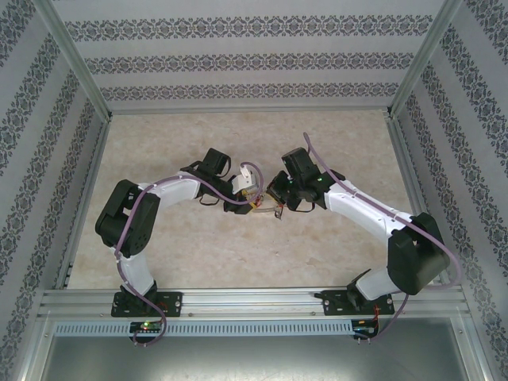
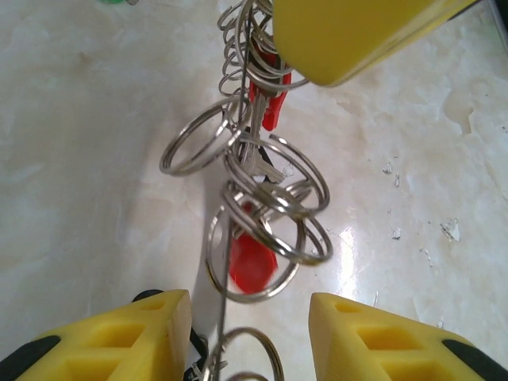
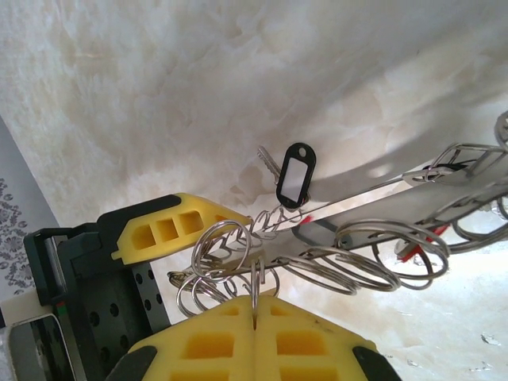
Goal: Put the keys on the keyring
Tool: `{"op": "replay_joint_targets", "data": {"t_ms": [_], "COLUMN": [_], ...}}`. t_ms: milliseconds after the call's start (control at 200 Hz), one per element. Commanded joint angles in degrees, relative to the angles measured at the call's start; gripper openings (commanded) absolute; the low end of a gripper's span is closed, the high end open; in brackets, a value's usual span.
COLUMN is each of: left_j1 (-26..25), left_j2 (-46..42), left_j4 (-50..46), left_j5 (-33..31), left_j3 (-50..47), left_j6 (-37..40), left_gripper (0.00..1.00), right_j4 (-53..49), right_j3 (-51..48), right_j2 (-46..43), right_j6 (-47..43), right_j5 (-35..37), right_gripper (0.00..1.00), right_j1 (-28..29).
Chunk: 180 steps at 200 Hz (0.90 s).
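Between left gripper (image 1: 252,203) and right gripper (image 1: 279,208), over table (image 1: 198,143) centre: keyring (image 1: 272,212); keys (image 2: 252,266) apparently hanging on it.

Some kind of robot lab booth, I think, not a real room: bare aluminium frame (image 1: 75,65), patterned wallpaper panels (image 1: 254,63) on three sides, marble-look table (image 1: 238,143), slotted metal rail (image 1: 254,300) where I'm bolted down.

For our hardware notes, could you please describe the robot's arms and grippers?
The left arm and right arm have white shells, black joints and a lilac cable each. The left gripper and right gripper have yellow fingers with square cut-outs.
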Motion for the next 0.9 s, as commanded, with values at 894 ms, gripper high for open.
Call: {"op": "replay_joint_targets", "data": {"t_ms": [894], "left_j1": [-0.43], "left_j2": [1.0], "left_j4": [-4.79], "left_j5": [-4.94], "left_j3": [3.85], "left_j6": [4.07], "left_gripper": [0.06], "right_j4": [-0.65], "right_j3": [0.77], "right_j2": [-3.29], "right_j6": [-4.98], "right_j5": [1.01], "right_gripper": [0.33], "right_j1": [-0.29]}}
